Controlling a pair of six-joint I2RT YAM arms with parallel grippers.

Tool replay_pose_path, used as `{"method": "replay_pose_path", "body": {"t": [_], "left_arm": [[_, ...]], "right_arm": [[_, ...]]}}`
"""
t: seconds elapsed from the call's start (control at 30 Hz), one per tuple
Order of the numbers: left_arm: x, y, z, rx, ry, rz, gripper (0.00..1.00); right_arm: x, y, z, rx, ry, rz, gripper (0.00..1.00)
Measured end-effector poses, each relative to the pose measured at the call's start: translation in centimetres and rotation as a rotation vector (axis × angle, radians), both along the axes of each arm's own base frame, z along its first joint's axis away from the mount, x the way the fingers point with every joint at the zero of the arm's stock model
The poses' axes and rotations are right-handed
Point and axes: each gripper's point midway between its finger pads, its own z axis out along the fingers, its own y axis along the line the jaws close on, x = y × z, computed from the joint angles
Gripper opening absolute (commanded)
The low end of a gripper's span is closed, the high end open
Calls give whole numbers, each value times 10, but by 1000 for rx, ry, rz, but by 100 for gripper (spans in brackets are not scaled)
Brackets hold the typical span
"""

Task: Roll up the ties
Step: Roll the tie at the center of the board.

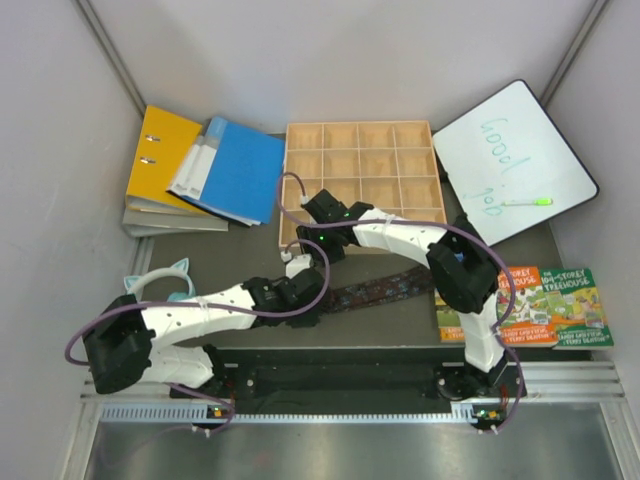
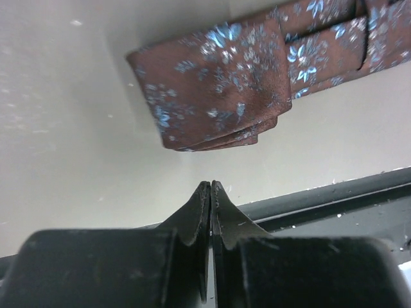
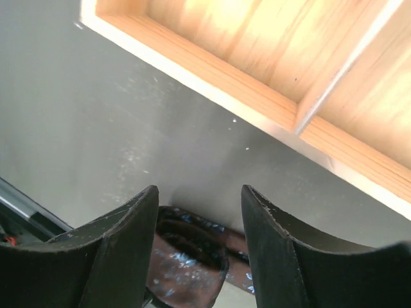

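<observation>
Left gripper [image 2: 210, 187] closed, right gripper [image 3: 200, 192] spread

tie [image 1: 388, 288] before tray [image 1: 340, 165], books [image 1: 527, 305] to R

Tie [image 2: 218, 83]: reddish brown, with scattered pale blue flowers
Left gripper [image 2: 210, 186]: black
Right gripper [image 3: 199, 190]: black
Tray [image 1: 359, 125]: pale wood
Binder [image 1: 160, 155]: yellow
Folder [image 1: 238, 168]: blue
Whiteboard [image 1: 540, 135]: white, with green writing
Marker [image 1: 527, 202]: bright green
Books [image 1: 545, 305]: green and orange covers
Table [image 1: 390, 325]: grey
</observation>
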Motion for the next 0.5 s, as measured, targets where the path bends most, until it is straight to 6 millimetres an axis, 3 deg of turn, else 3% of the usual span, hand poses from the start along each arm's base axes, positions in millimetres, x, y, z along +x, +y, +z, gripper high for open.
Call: {"method": "replay_pose_path", "body": {"t": [0.17, 0.5], "left_arm": [[-4, -8, -15, 24, 25, -12, 3], [4, -17, -29, 29, 12, -2, 2]], "right_arm": [[-9, 0, -19, -23, 62, 41, 54], [-27, 0, -33, 1, 132, 89, 52]]}}
